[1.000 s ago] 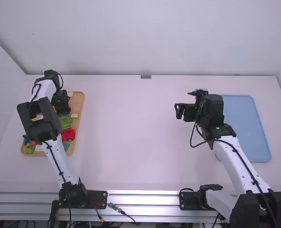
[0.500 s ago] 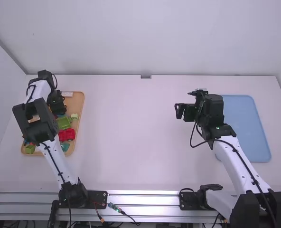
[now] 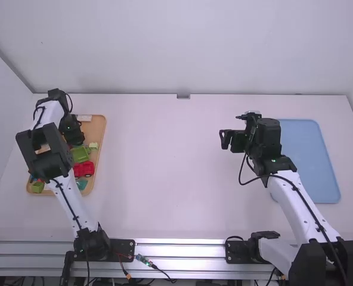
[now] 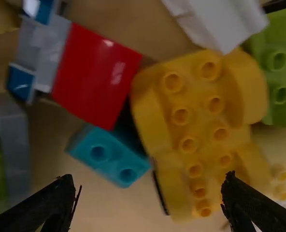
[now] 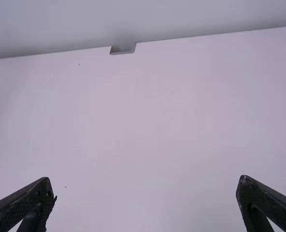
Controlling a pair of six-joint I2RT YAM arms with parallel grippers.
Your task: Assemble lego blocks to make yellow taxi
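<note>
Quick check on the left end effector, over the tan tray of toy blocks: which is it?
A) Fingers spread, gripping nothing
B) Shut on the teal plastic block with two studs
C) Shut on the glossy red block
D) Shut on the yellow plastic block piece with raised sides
A: the left end effector has its fingers wide apart, with neither the teal block nor the yellow piece pinched between them.

"Left side, what've you got?"

"My left arm reaches up the high view's left edge, left gripper aimed downward, its two fingers wide apart."

"And the right?"

"Right arm slants in toward the middle, folks, black wrist at its far end, right gripper spread wide too!"
</note>
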